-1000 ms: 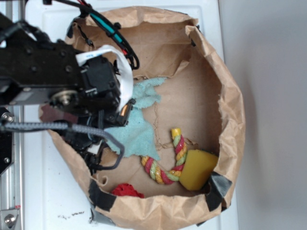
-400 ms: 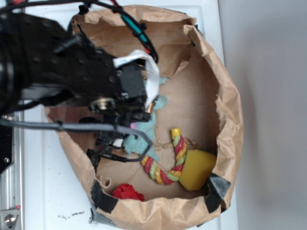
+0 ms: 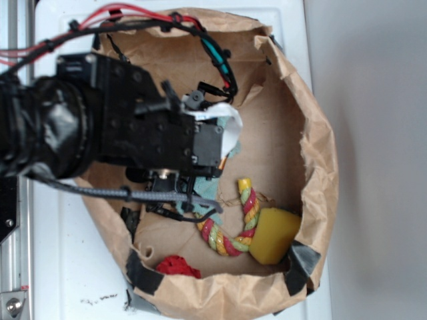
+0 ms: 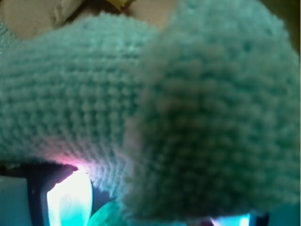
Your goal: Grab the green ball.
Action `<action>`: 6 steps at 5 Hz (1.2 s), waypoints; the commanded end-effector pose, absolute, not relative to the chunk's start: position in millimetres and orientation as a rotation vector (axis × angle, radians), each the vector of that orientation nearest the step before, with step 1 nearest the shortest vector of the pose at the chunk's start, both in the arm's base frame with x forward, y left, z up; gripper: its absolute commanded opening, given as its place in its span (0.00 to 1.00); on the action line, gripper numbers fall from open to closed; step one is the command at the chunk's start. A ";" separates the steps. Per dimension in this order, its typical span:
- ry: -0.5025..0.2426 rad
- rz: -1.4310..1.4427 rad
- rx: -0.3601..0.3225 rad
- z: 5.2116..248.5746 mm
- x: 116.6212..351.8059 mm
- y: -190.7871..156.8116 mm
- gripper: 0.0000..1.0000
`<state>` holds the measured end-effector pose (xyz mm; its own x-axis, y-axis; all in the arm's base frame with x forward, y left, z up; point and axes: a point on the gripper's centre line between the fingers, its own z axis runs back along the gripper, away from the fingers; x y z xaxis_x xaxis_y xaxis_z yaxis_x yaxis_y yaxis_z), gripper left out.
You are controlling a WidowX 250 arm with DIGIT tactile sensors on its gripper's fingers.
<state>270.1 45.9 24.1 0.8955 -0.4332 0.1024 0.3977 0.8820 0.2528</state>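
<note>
The green ball does not show clearly in either view. The exterior view has my black arm [image 3: 133, 133] lying over the left half of the paper bag [image 3: 323, 153], hiding my gripper and what is beneath it. Only a scrap of the teal cloth [image 3: 208, 191] peeks out under the wrist. That knitted cloth [image 4: 150, 94] fills the wrist view, pressed close to the camera. Two lit fingertips [image 4: 68, 197] stand far apart at the bottom edge, with cloth between them. A smooth green sliver [image 4: 107, 215] lies under the cloth edge; I cannot tell if it is the ball.
Inside the bag lie a striped rope toy [image 3: 235, 230], a yellow block [image 3: 273, 235] at the lower right and a small red lump [image 3: 177, 266] by the front wall. The bag's crumpled walls ring the space. White tabletop [image 3: 73, 280] surrounds it.
The arm has swung right and further into the bag, coming down over the teal cloth, which it now covers almost fully. The rope toy, yellow block and red lump have not moved.
</note>
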 end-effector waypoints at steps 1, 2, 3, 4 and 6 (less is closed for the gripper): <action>-0.209 -0.419 0.245 37.3 274.5 47.2 0.00; -0.226 -0.416 0.242 45.0 274.9 46.1 0.00; -0.235 -0.398 0.196 60.2 271.2 47.1 0.00; -0.236 -0.311 0.082 91.7 263.5 53.2 0.00; -0.294 -0.025 -0.058 163.3 272.0 42.8 0.00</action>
<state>269.0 37.1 146.8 0.9714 -0.0116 0.2371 0.0308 0.9965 -0.0774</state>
